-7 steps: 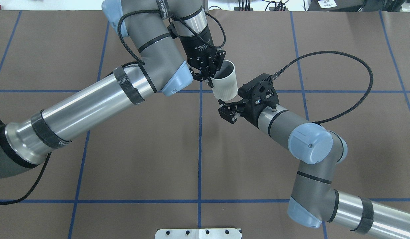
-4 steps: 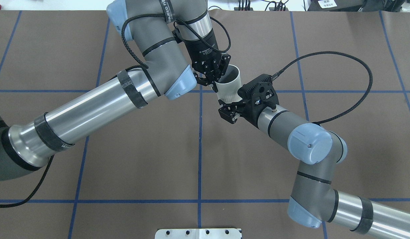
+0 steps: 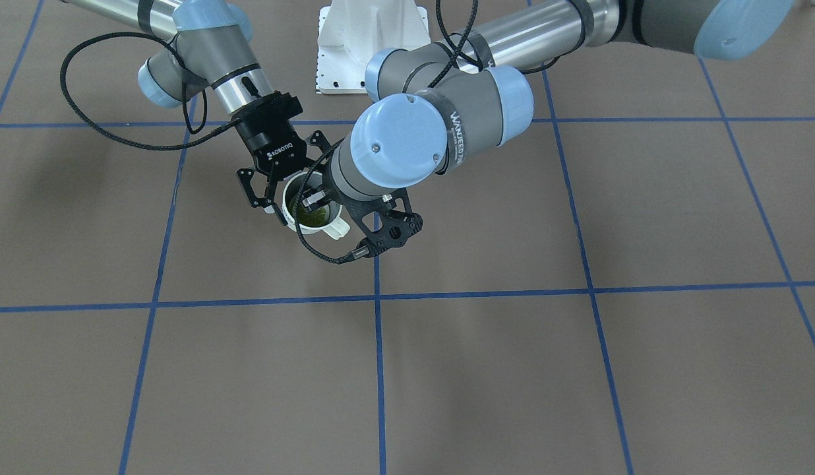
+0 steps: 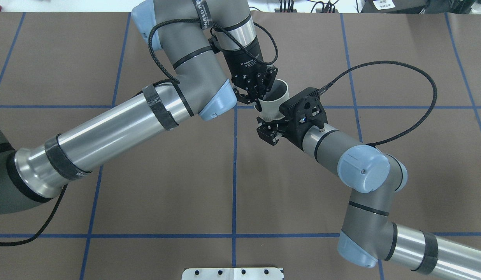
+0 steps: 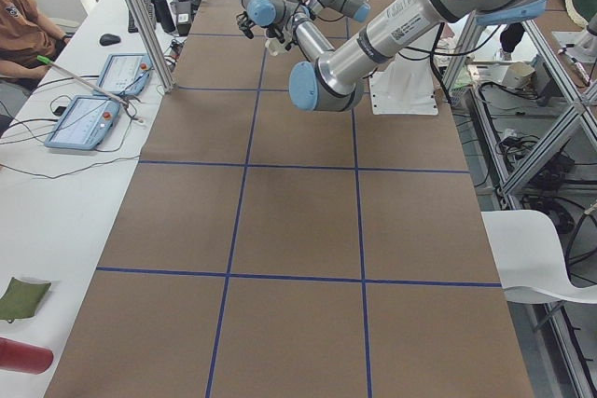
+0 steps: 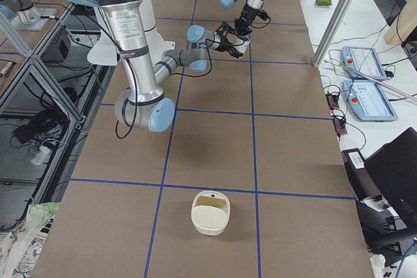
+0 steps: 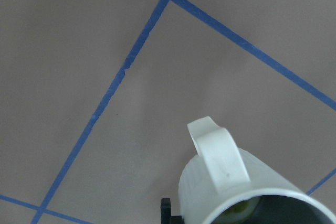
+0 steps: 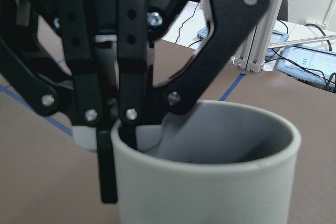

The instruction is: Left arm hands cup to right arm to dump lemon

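Cup (image 4: 271,108), pinched by left fingers (image 4: 254,94), has moved closer to wide-spread right fingers (image 4: 267,135).

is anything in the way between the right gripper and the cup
Nothing visible does. The right gripper is open right at the lower wall of the cup, and its wrist view shows that wall straight ahead. The left gripper has its fingers clamped on the far rim, clear of that approach.

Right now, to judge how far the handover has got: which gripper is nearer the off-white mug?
Left. The left gripper is shut on the mug at its rim, one finger inside. The right gripper stands open beside its lower wall.
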You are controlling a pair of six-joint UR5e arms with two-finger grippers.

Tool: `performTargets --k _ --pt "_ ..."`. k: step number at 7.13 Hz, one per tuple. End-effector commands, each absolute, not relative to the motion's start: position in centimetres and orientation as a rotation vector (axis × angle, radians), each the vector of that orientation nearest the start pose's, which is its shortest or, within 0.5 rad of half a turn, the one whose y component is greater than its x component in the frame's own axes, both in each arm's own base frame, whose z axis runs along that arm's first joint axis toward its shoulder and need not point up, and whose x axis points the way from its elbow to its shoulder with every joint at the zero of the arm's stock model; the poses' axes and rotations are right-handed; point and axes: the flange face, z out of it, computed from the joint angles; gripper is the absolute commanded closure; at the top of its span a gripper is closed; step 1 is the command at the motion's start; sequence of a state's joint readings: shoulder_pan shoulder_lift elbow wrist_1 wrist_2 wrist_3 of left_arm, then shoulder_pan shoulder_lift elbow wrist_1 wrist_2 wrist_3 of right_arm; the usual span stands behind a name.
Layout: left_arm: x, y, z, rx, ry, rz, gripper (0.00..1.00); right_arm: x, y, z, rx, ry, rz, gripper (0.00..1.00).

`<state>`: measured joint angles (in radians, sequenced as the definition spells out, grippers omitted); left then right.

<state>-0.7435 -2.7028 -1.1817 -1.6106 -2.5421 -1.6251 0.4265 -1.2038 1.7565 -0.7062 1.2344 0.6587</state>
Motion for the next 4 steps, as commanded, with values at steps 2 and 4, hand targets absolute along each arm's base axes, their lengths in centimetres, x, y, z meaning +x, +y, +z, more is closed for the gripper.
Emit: performTargets --k 2,4 --pt "54.21 -56.55 4.76 -0.636 0.989 -0.316 1.00 -47.23 -39.71 27.03 1.086 -0.925 -0.163 0.00" --pt "54.11 -56.62 4.82 -0.632 0.992 -0.311 0.88 -47.19 -39.59 26.52 1.090 -0.938 -0.157 0.26"
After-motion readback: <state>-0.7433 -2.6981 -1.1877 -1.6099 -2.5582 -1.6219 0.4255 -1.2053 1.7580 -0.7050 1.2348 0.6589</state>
